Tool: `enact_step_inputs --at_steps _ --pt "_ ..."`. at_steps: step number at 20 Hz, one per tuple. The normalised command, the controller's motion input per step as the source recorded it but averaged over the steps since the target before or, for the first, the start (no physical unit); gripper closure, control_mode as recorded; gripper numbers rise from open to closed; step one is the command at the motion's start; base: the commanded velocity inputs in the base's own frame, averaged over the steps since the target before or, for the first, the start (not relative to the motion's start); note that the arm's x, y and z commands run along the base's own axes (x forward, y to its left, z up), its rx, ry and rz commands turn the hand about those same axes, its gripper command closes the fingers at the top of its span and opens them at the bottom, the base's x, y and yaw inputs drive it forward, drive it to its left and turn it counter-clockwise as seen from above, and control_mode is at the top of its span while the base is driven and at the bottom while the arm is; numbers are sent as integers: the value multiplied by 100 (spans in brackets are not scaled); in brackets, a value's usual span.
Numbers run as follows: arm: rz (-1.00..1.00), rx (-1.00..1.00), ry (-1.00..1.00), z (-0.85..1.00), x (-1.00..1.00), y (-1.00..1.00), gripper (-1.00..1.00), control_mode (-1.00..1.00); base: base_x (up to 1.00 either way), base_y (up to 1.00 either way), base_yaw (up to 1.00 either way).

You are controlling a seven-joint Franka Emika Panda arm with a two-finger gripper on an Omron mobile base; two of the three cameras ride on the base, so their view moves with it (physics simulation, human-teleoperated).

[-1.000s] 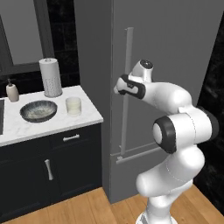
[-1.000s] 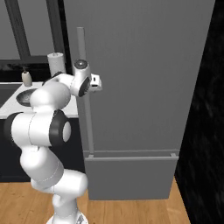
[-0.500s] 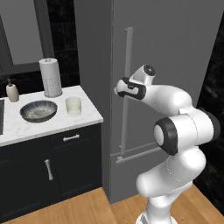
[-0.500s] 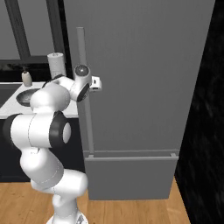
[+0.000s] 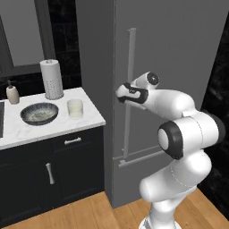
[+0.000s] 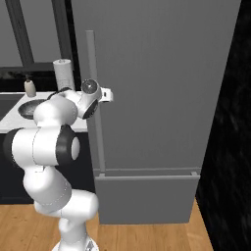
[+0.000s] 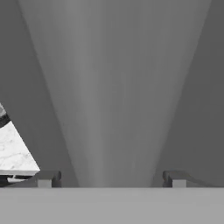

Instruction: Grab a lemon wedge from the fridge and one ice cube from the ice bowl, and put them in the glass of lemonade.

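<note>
Hand view shows the claw (image 7: 109,178) with its jaws apart, straddling the fridge's (image 5: 179,53) vertical bar handle (image 7: 109,96). The door-opening step is in hand; next the jaws must clamp the bar and pull. The ice bowl (image 5: 39,113) and glass of lemonade (image 5: 75,108) wait near the tabletop's (image 5: 53,127) right edge, the glass closer to the fridge.

Wood floor (image 5: 89,214), black cabinets (image 5: 49,172)

Fridge (image 5: 179,53): matt grey, smooth. Counter (image 5: 53,127): white marble, polished. Ice bowl (image 5: 39,113): speckled glaze. Floor (image 5: 89,214): wood planks. Arm (image 5: 188,134): glossy white plastic.
</note>
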Motion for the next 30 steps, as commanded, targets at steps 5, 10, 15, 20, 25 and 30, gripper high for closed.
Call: enact_step_inputs --at_steps 5,10,15,20,25,30 --pt "0 -5 2 1 33 36 100 -100 0 0 0" --pt "1 -17 2 0 40 -4 100 -100 0 0 0" --pt "0 -6 0 4 13 -38 100 -100 0 0 0" --pt "-5 0 0 24 -1 -60 100 -100 0 0 0" --pt "-8 2 3 39 -28 -75 100 -100 0 0 0" --pt "-10 7 0 34 -24 -86 100 -100 0 0 0"
